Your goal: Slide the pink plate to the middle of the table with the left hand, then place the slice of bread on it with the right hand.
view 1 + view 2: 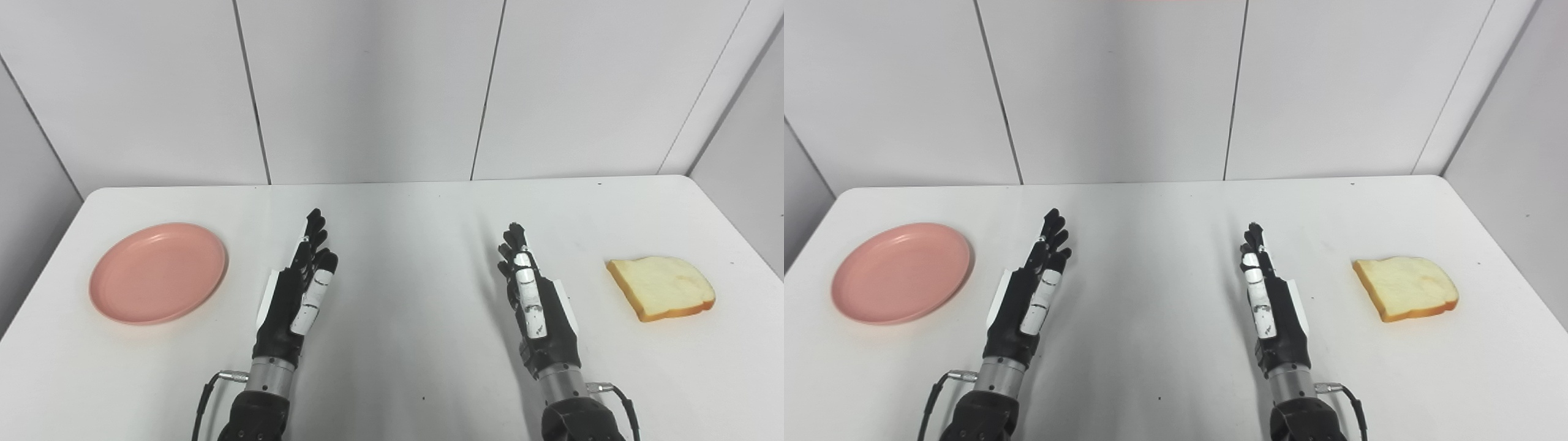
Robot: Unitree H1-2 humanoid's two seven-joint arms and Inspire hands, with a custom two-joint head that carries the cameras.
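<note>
Pink plate (158, 272) left, bread (661, 286) right, white table (404, 220), grey panelled walls (367, 86), each robot hand empty, outstretched.

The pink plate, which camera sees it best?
The left eye view: the pink plate lies whole there, well inside the picture. The right eye view also shows it whole, but closer to the picture's left edge. No hand touches it.

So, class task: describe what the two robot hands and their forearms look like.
Each robot hand, left and right, is black with white panels along one finger and a white plate at the side. A silver metal cuff joins each wrist to a black forearm, with a thin black cable plugged in there.
</note>
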